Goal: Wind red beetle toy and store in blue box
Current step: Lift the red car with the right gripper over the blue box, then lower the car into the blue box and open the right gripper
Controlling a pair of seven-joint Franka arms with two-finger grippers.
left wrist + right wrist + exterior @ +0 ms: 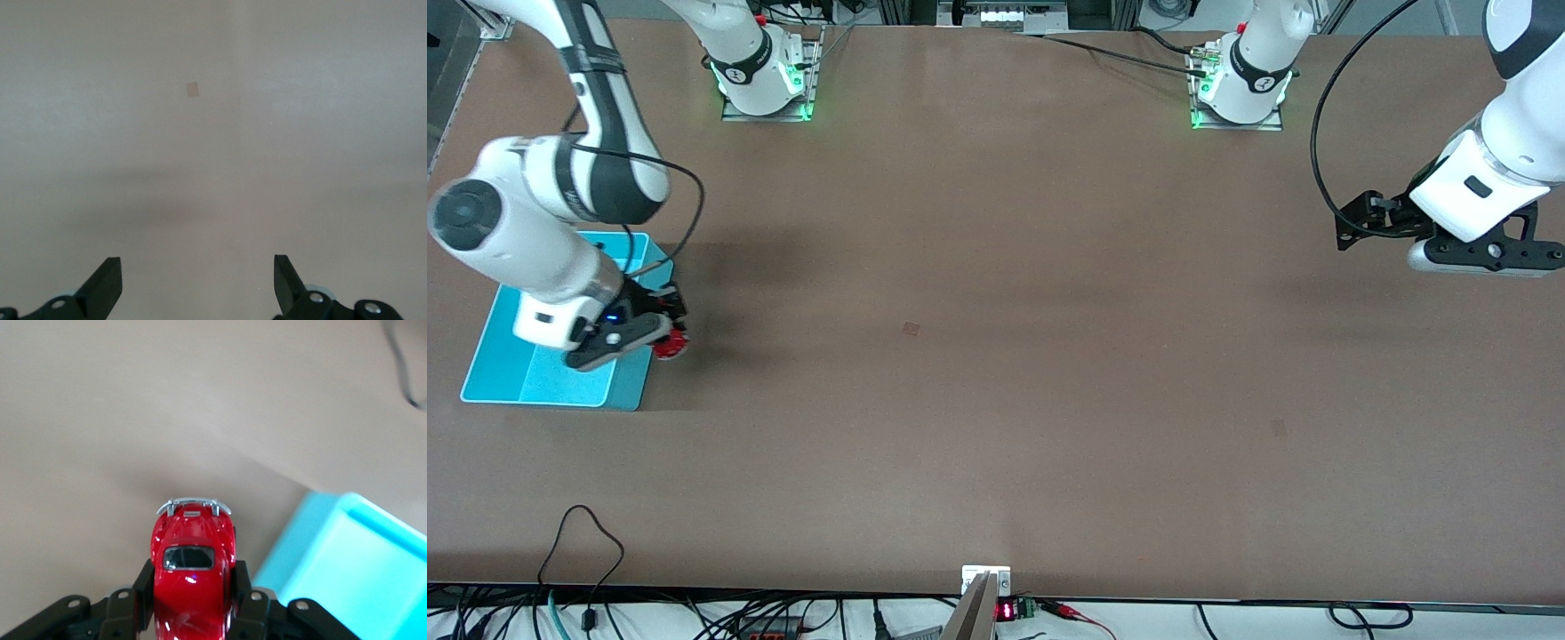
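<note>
Front, left wrist and right wrist views of two Franka arms at a brown surface (996, 356). The right arm descends from its base along the top of the front view, bends at the elbow and angles steeply down toward its own end of the surface, so that the right hand (660, 331) hangs at the edge of the blue box (560, 378). Its two dark fingers (248, 603) are clamped on the flanks of the red beetle toy (193, 570), which is carried tail outward with its silvery bumper leading and a dark window on its upper side. In the right wrist view the toy lies over bare surface just beside the box's pale rim (373, 520), outside the box; its wheels are well clear of the surface. In the front view only a small red part of the toy (671, 345) shows below the hand, against the box wall that faces the middle of the surface. The box stands near the right arm's end of the surface, partly hidden by the forearm. The left arm waits at its own end, its left hand (1356, 227) raised over bare surface, fingers (103, 287) spread wide apart and holding nothing. A small pale square mark (192, 89) lies on the surface ahead of them
</note>
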